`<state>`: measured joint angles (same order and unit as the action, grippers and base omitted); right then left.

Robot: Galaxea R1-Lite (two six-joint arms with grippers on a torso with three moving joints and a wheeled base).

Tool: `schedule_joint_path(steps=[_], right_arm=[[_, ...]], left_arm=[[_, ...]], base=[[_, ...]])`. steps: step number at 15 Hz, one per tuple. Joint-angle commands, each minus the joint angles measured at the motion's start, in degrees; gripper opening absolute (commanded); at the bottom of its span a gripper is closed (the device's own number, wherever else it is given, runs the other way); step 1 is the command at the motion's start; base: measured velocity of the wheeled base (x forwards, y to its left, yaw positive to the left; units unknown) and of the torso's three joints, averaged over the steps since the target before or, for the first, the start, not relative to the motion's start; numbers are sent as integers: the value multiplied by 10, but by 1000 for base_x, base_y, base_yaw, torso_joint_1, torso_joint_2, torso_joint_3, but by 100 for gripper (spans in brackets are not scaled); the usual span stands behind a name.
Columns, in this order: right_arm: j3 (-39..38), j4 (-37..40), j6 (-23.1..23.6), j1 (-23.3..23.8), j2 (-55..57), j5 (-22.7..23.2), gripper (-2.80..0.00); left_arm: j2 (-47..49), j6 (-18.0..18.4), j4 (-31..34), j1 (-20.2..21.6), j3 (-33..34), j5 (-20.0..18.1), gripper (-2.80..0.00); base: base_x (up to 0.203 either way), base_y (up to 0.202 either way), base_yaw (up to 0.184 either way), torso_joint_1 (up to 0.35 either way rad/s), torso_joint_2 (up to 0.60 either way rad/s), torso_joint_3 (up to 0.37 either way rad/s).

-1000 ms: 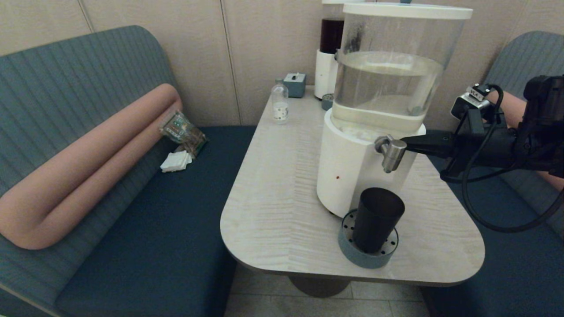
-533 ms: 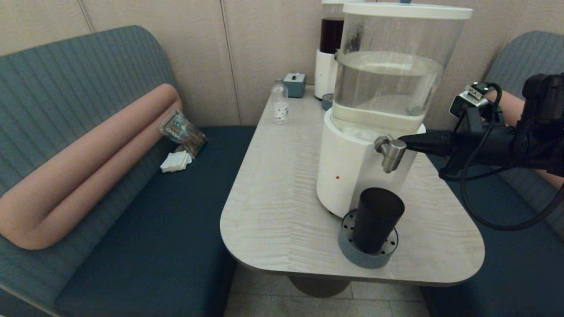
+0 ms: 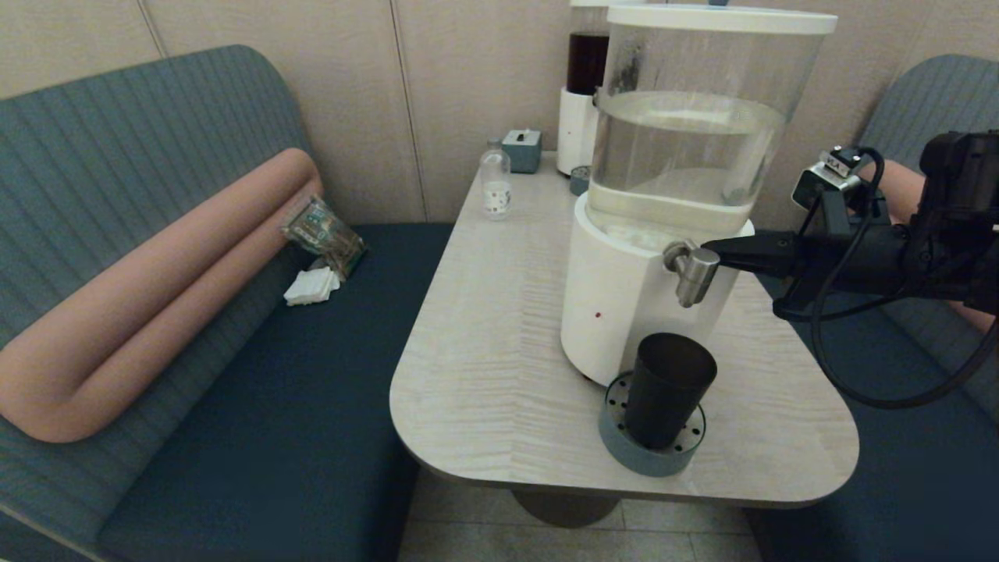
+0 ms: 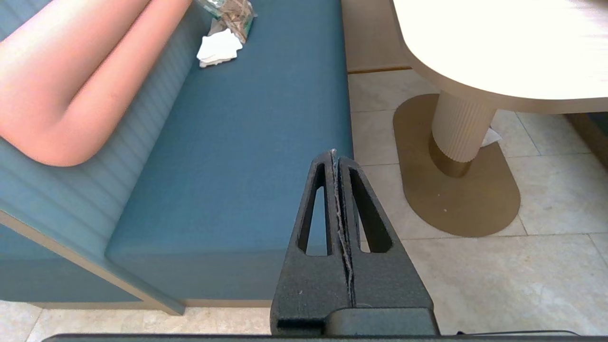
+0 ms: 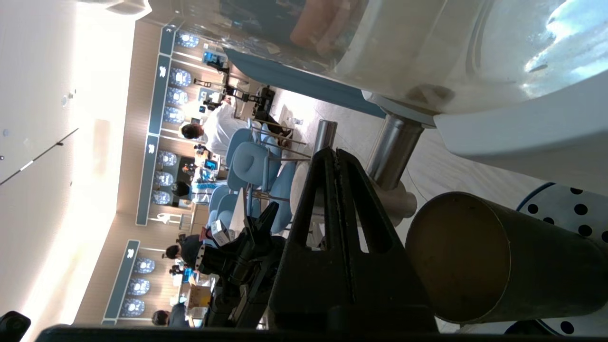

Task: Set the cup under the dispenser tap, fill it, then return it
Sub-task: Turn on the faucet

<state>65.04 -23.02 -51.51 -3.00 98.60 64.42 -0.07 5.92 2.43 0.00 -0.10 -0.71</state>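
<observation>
Cup (image 3: 668, 389) stands upright on the perforated blue drip tray (image 3: 614, 434) at the near side of the table (image 3: 484, 343), directly below the dispenser tap (image 3: 691, 269). The right gripper (image 3: 712, 250), its jaws pressed together and holding nothing, touches the tap from the right side. Filling seems the step in hand; next, the tap probably needs a firm push. The left gripper (image 4: 336, 159) hangs parked, closed and empty, over the bench (image 4: 228, 156).

The dispenser tap (image 3: 691, 269) is brushed metal with a dull sheen; its base (image 3: 616, 304) is smooth white plastic, the tank (image 3: 695, 117) glossy clear plastic. The cup (image 3: 667, 388) looks matt dark plastic. The table (image 3: 499, 328) shows pale wood grain.
</observation>
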Motion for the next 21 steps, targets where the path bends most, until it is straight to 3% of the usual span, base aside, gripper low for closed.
schedule_joint_path(steps=[1, 21], right_arm=[[2, -1, -3, -3, 2, 4, -280], [-6, -32, -2, -27, 5, 10, -280]], left_arm=[[1, 1, 0, 0, 0, 0, -280], [1, 1, 0, 0, 0, 0, -280]], base=[[0, 0, 0, 0, 0, 0], [0, 0, 0, 0, 0, 0]])
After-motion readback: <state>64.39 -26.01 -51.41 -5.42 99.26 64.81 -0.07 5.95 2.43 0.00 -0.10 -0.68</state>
